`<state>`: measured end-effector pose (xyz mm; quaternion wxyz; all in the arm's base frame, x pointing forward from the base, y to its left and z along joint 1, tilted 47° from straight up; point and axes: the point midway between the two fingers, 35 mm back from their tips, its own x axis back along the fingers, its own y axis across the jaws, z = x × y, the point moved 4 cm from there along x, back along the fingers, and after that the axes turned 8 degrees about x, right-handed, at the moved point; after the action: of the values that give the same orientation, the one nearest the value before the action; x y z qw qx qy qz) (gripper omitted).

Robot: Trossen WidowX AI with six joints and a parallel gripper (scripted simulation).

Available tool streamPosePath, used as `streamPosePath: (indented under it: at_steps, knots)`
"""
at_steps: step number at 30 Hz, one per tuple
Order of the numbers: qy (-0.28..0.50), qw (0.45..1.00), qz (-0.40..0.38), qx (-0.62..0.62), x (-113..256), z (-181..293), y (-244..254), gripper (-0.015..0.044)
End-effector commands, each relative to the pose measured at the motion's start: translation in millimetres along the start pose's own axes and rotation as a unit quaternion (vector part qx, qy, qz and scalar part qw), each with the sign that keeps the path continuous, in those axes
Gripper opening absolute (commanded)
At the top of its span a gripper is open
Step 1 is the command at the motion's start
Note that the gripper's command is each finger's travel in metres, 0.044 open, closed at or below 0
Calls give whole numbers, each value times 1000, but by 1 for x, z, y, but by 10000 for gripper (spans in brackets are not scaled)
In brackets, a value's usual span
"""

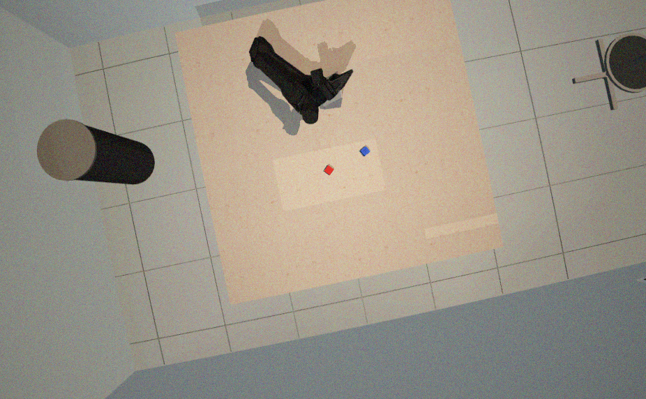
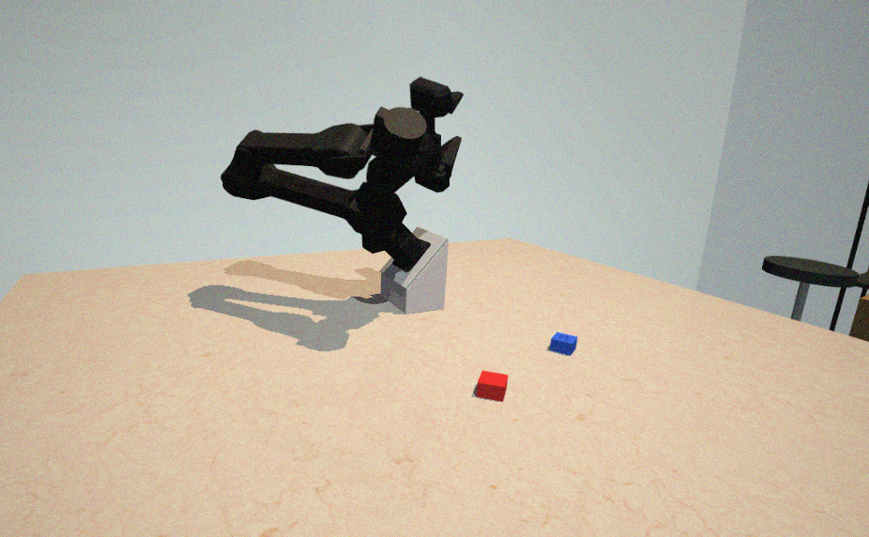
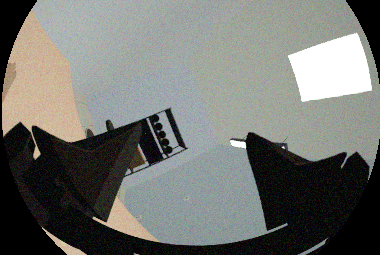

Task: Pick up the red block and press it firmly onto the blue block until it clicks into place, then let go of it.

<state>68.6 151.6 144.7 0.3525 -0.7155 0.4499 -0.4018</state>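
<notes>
Red block (image 1: 328, 169) (image 2: 492, 387): lying on the tabletop (image 1: 414, 198) (image 2: 224, 433) (image 3: 45, 69), apart from the blue block (image 1: 365, 151) (image 2: 563, 344). Seen from above, at 2 o'clock from red to blue, with bare surface between the two. Flat-topped and boxy in red, crisp at the corners, smooth-looking on the faces; similarly squat in blue, with faint small marks on top. Turned askew to the table sides, both of them. Not joined, not stacked.

Underfoot, a peach-toned surface, finely speckled and lightly veined, like stone or laminate. Around both blocks in the top view, a paler rectangle (image 1: 305, 188); out at 4 o'clock from red, a narrow pale strip (image 1: 462, 226) reaching the table's side.

At 11 o'clock from red, the arm (image 1: 286, 74) (image 2: 304, 143): dark, angular, folded, raised well above the table on a pale grey, slope-faced base (image 2: 430, 286). For the gripper (image 1: 333, 72) (image 2: 460, 117) (image 3: 195, 133), roughly 12 o'clock: released, with wedge-shaped fingers spread wide and nothing between them. High and well apart from both blocks.

Plenty of room around red on every side, with straight table edges well away from it. Closest neighbour on the surface: blue.
</notes>
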Motion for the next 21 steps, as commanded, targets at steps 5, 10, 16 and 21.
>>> streamPosePath:
  at_steps: [5, 10, 16, 21]
  knots:
    - [86, 989, -48, -108, 5, 27, -7, 440]
    - [267, 904, -124, -309, 28, 82, -12, 440]
    - [480, 713, -171, -481, 75, 142, -9, 440]
    - [619, 543, -180, -539, 115, 178, -5, 440]
